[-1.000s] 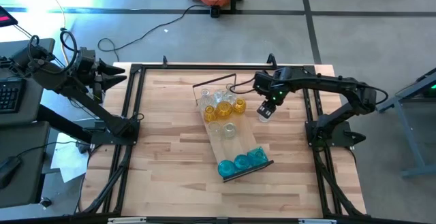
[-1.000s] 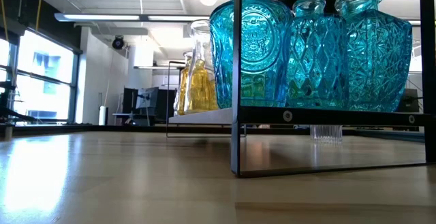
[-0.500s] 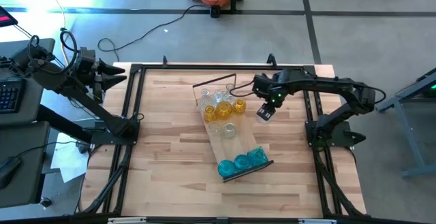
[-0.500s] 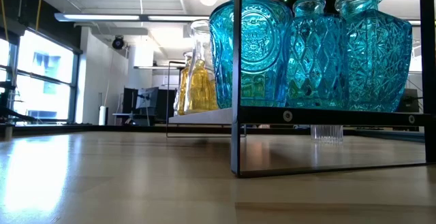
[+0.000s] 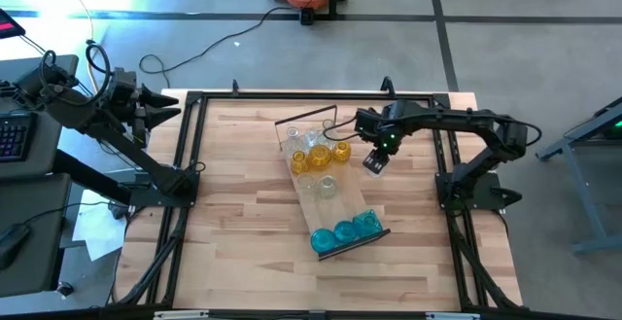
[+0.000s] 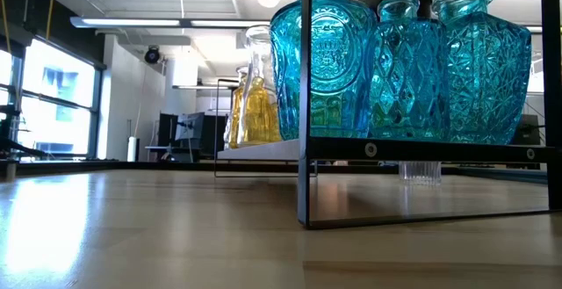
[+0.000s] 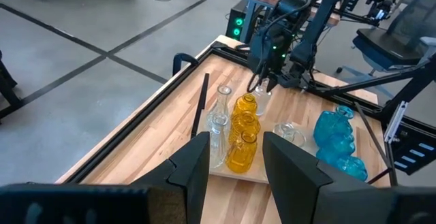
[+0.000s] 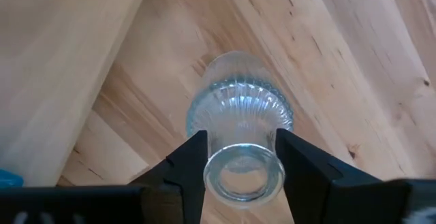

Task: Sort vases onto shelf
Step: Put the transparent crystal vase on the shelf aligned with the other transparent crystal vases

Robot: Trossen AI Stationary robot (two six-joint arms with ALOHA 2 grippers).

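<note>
We see the table (image 5: pixel 243 252) carrying the shelf (image 5: pixel 342 199), a long plank lying diagonally near the table's middle. Three blue vases (image 5: pixel 343 231) stand in a row at the shelf's near end; in the low view they fill the foreground (image 6: pixel 399 65) behind the dark frame rim. The amber vases (image 5: pixel 321 155) stand grouped at the far end, with clear vases (image 5: pixel 303 137) just beside them, and two more clear vases stand side by side at mid-plank.

The right arm reaches in over the table's far right area. We find the right gripper (image 5: pixel 374 160) just beside the shelf's right edge, near the amber group, with its jaws still part open around the neck of a ribbed vase (image 8: pixel 240 118) of clear glass. The wrist view shows bare tabletop beneath this vase.

The left arm waits off the table's left edge. The left gripper (image 5: pixel 167 109) hangs there with its jaws released, holding nothing.
</note>
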